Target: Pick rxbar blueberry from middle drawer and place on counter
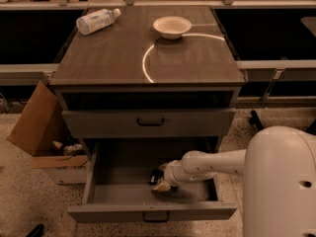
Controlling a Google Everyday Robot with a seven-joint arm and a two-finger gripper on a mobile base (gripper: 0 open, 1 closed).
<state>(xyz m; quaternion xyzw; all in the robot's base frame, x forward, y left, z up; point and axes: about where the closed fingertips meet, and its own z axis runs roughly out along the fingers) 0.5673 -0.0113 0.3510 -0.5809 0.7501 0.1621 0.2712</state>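
Note:
The middle drawer (113, 212) is pulled open at the bottom of the cabinet, a wide grey tray with low walls. My gripper (162, 184) reaches into it from the right, low over the drawer floor near its middle. A small dark bar, the rxbar blueberry (154, 176), lies just behind and left of the gripper, touching or nearly touching it, and is partly hidden by it. The counter (192, 58) is the glossy grey-brown cabinet top with a curved bright arc.
A pale bowl (172, 26) and a clear plastic bottle (98, 20) lying on its side sit at the back of the counter. The taller upper drawer (197, 122) is closed. An open cardboard box (37, 127) stands left of the cabinet. My white body (281, 181) fills the lower right.

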